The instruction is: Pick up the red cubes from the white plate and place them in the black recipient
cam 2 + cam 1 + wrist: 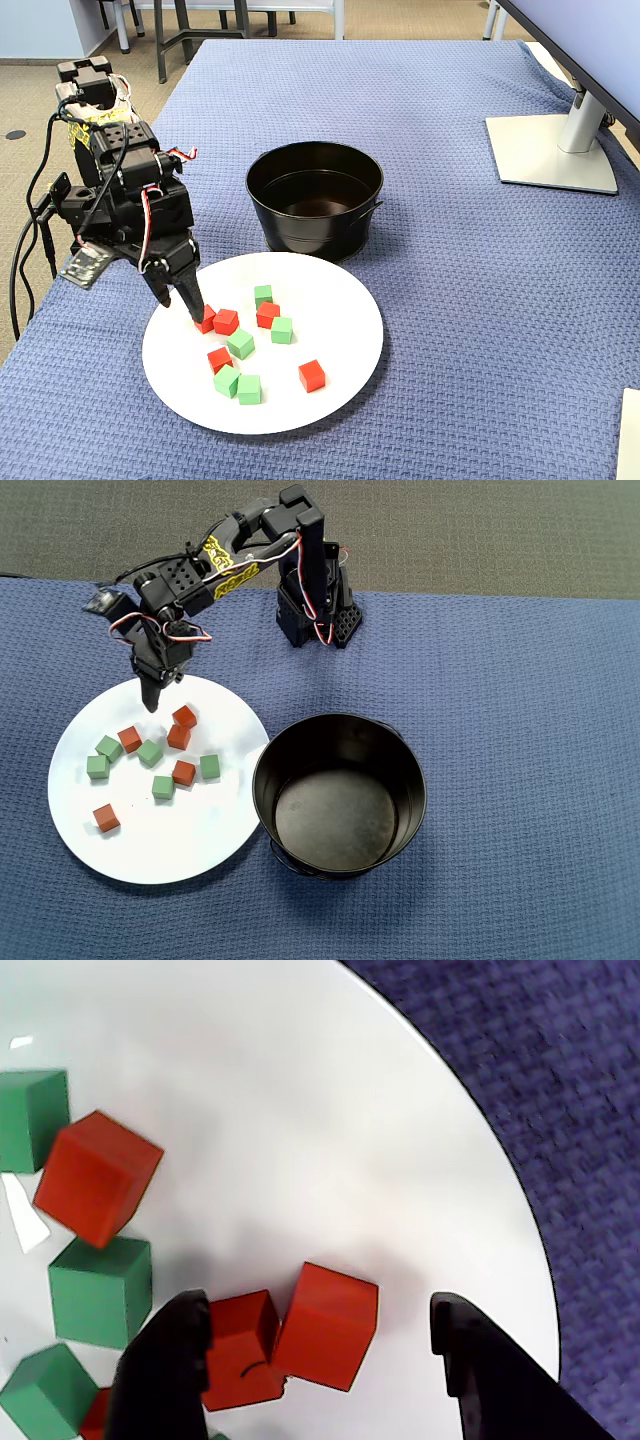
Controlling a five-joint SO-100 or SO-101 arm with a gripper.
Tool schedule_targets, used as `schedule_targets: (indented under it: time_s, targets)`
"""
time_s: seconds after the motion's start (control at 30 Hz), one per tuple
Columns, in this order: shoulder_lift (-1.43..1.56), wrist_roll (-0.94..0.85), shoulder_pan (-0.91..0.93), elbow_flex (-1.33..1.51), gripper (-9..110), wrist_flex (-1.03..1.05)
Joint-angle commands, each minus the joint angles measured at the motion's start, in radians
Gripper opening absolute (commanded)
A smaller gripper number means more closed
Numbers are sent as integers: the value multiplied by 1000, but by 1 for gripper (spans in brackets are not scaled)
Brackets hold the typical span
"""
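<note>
Five red cubes lie on the white plate (130,850) (330,400), mixed with green ones. In the wrist view two red cubes (325,1325) (240,1355) touch each other between the black fingers (165,1370); a third (95,1175) lies further left. My gripper (318,1308) (152,698) (182,305) is open, pointing down over the plate's edge nearest the arm base, by the paired cubes (184,717) (226,321). It stands low, close to their tops. The black recipient (262,780) (310,235) stands beside the plate and looks empty.
Several green cubes (150,752) (240,343) (100,1290) sit among the red ones. The arm base (315,610) stands behind the plate on the blue cloth (520,730). A monitor foot (550,150) is at the table's far right in the fixed view.
</note>
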Motion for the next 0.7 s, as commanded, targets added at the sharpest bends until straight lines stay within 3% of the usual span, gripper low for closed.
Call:
schedule_targets:
  time_s: [0.0, 0.2, 0.43, 0.67]
  targets:
    - [-25, 207, -2, -81, 24, 46]
    - [-155, 327, -3, -229, 23, 98]
    - [-310, 316, -20, -374, 21, 141]
    - [-307, 305, -57, -331, 21, 133]
